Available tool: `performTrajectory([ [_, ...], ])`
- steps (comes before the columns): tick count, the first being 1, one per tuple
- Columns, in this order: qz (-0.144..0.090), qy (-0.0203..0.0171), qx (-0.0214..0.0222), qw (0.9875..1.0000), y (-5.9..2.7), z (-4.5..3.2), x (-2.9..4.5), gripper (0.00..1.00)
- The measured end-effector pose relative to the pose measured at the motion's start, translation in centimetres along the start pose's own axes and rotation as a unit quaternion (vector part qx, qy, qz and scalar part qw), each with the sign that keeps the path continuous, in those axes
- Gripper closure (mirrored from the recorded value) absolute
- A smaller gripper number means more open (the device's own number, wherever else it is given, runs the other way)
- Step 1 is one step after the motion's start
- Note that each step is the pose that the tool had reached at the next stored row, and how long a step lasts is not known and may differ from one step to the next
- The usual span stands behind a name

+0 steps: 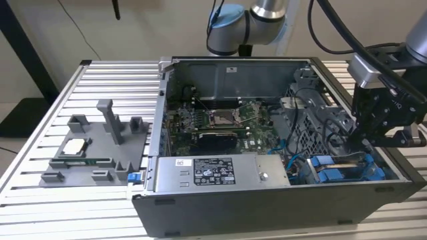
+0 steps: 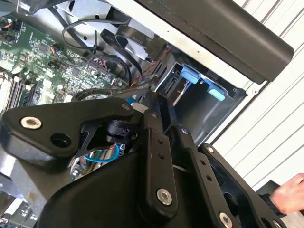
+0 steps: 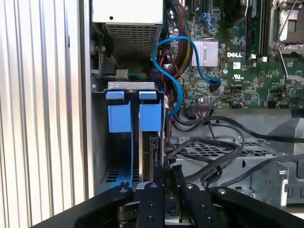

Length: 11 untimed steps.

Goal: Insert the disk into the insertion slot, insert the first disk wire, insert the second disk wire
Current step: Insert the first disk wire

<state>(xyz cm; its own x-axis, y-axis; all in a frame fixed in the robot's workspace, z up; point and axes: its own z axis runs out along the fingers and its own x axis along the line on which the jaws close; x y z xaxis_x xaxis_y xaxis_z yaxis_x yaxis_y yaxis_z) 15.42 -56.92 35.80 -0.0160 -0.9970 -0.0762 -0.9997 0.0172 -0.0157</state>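
- The disk point(image 3: 153, 151) stands on edge in its blue carrier, slotted into the bay in the computer case's point(image 1: 267, 212) near corner, at the exterior view's right.
- Your gripper point(image 3: 167, 183) hangs at the disk's end, fingers point(image 3: 153, 197) pinched nearly together. I cannot tell what is between them.
- Black wires point(image 3: 213, 156) loop just beside it.

One open computer case point(image 1: 267, 210) stands on one slatted table point(image 1: 113, 75). Inside it are one motherboard point(image 1: 183, 125), one silver power-supply box point(image 1: 213, 172) and two blue carrier frames point(image 3: 118, 118). One grey fixture plate point(image 1: 93, 145) lies at the exterior view's left. One hand point(image 2: 289, 194) shows in the second wrist view.
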Motion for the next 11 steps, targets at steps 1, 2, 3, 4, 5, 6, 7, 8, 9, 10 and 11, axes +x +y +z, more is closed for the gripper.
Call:
performTrajectory([
  [1,0.000,0.0002,0.0000,1.0000,-0.08,0.09,0.03,0.81],
  [2,0.000,0.0005,-0.0001,1.0000,-0.15,0.19,0.07,0.81],
  [3,0.000,0.0016,-0.0004,1.0000,-0.25,0.34,0.16,0.81],
  [4,0.000,0.0021,-0.0005,1.0000,-0.29,0.43,0.21,0.81],
  [5,0.000,0.0026,-0.0007,1.0000,-0.33,0.52,0.26,0.81],
  [6,0.000,0.0030,-0.0008,1.0000,-0.36,0.61,0.30,0.81],
  [7,0.000,0.0035,-0.0009,1.0000,-0.38,0.71,0.33,0.81],
  [8,0.000,0.0037,-0.0009,1.0000,-0.40,0.84,0.34,0.81],
  [9,0.000,0.0039,-0.0009,1.0000,-0.44,0.97,0.35,0.81],
  [10,0.000,0.0041,-0.0009,1.0000,-0.48,1.10,0.36,0.81],
  [11,0.000,0.0043,-0.0009,1.0000,-0.52,1.21,0.37,0.81],
])
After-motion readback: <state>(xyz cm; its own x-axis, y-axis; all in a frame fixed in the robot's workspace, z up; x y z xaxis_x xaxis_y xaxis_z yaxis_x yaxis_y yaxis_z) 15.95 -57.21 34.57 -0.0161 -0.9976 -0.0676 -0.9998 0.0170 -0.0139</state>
